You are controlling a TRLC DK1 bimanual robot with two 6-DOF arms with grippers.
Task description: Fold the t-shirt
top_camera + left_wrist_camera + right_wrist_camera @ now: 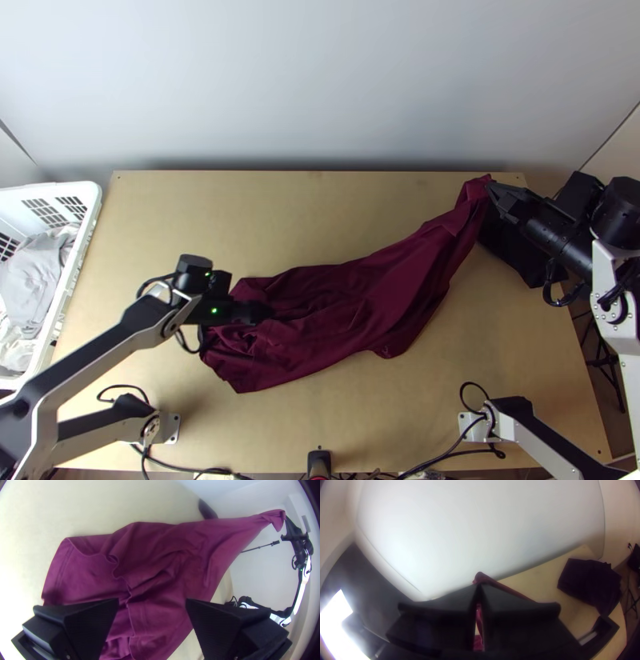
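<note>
Firstly, by the near edge of the table: cables and the arms' mounts, one toward each near corner. Next, toward the left edge: left gripper, low over the bunched end of one maroon t-shirt; the left wrist view adds its two fingers, set wide apart, cloth beneath the gap, and a wavy edge in the fabric.

Item, the t-shirt: loosely spread and wrinkled, running slantwise from the left part of the table toward the far right corner, where one end is drawn up into a point. At the left edge: white basket, holding grey and pale cloths, listed from the top view. At the right edge, toward the far corner: dark cloth; the right wrist view gives its compact, folded-looking shape. Farthest, near that corner: right gripper, fingers together, clamped on the t-shirt's raised end
</note>
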